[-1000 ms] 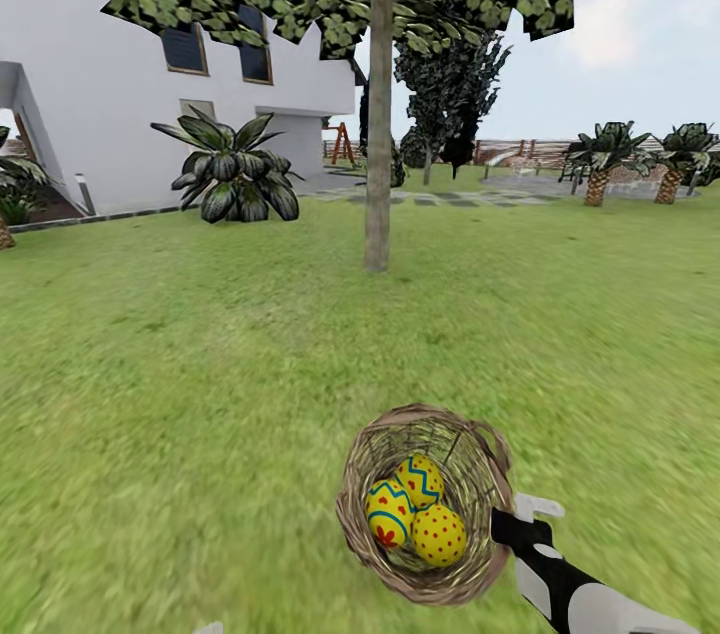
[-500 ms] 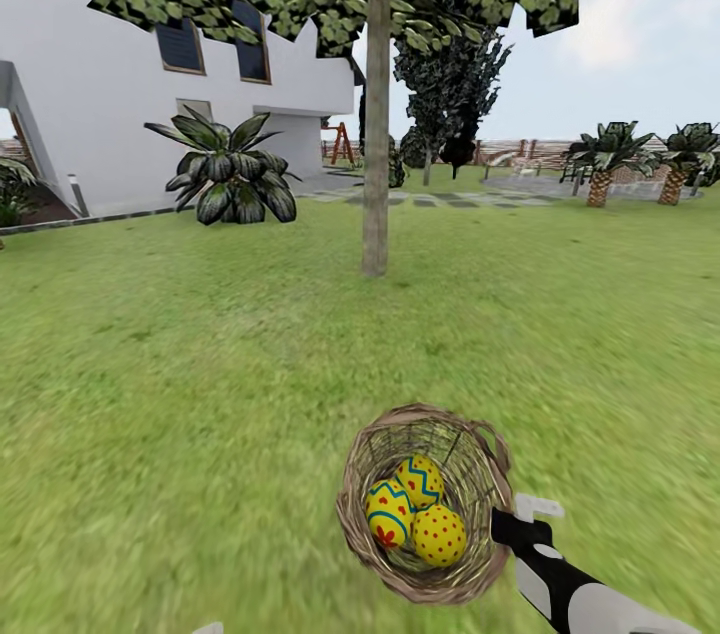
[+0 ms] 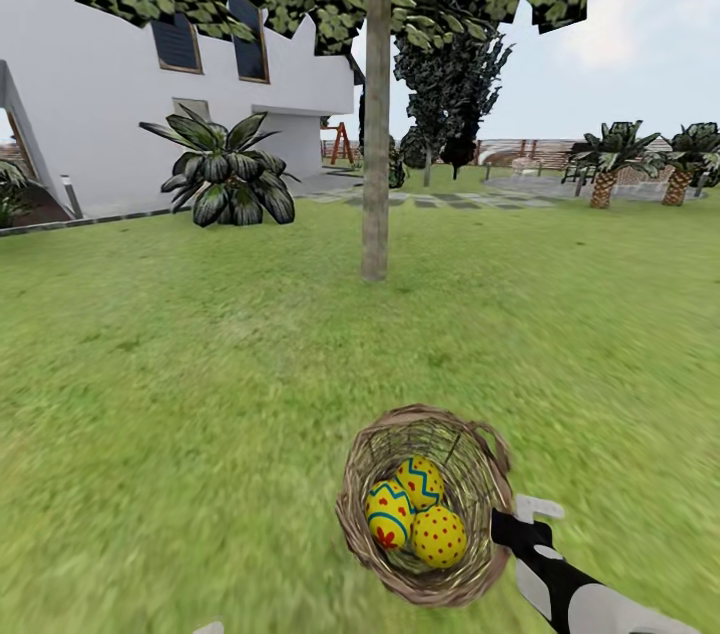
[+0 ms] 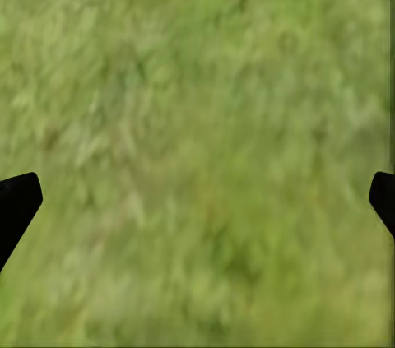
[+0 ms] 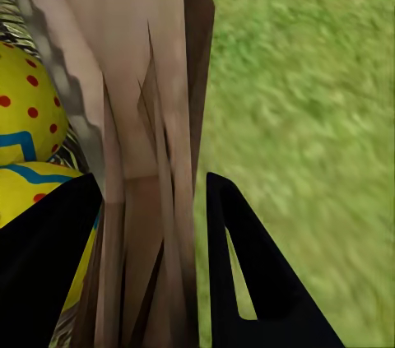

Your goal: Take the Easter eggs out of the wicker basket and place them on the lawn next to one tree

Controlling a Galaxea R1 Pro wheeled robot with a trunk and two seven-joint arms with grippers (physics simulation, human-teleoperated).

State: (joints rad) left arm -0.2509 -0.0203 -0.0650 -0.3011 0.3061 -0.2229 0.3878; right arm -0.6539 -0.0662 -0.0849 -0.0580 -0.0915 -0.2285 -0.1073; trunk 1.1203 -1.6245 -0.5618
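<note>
Three Easter eggs [image 3: 415,512] lie in the wicker basket [image 3: 425,502] held above the lawn [image 3: 180,384], short of the tree [image 3: 376,114]. Right hand [image 5: 152,200] pinches the basket's rim; left hand [image 4: 197,196] spread wide over grass.

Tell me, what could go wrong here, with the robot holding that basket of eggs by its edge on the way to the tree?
1. The right gripper pinches only the rim of the wicker basket on one side, so the basket could tilt or slip.
2. The three Easter eggs lie loose inside; a tilt might roll them onto the lawn, away from the tree.
3. Eggs left in the basket would not count, even beside the tree.
</note>
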